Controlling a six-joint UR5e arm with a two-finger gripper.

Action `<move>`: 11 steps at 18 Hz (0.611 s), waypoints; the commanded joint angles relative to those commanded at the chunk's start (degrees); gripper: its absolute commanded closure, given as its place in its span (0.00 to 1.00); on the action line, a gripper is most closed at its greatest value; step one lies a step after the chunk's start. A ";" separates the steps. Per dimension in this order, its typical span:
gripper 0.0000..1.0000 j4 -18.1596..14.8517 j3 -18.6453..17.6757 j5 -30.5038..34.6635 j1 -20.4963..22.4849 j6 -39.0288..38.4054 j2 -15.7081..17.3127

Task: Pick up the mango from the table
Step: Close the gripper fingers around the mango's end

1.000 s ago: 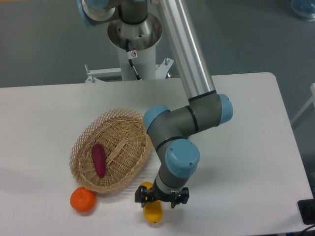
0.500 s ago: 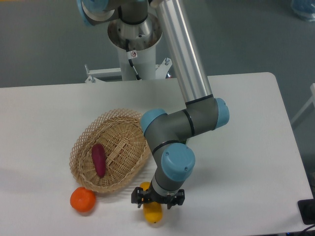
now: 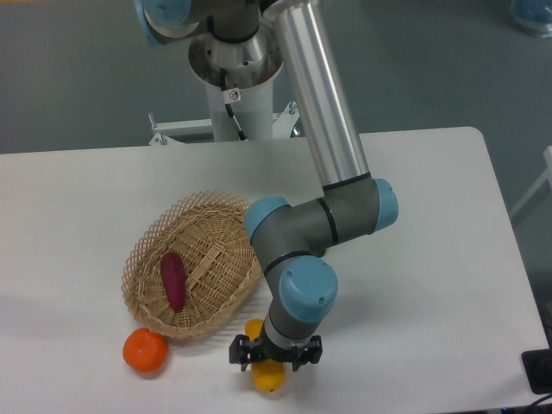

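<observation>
One mango (image 3: 267, 376) is lying at the near table (image 3: 431, 259) edge, under our claw (image 3: 274, 352), whose opening we cannot tell. We are risking an off-centre pinch, rolling it toward the basket (image 3: 194, 263) just behind.

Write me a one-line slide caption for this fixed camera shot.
UR5e pincer poised over the mango on the white table, beside a wicker basket and an orange.

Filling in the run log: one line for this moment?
phase: descending on mango | gripper: over mango, jaw state unclear | mango: on table, not lifted
</observation>
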 joint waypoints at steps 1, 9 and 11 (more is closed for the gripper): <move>0.21 -0.09 0.00 0.00 0.00 0.00 0.00; 0.37 0.00 -0.09 -0.09 0.00 0.26 1.14; 0.37 0.00 -0.09 -0.09 0.00 0.35 1.58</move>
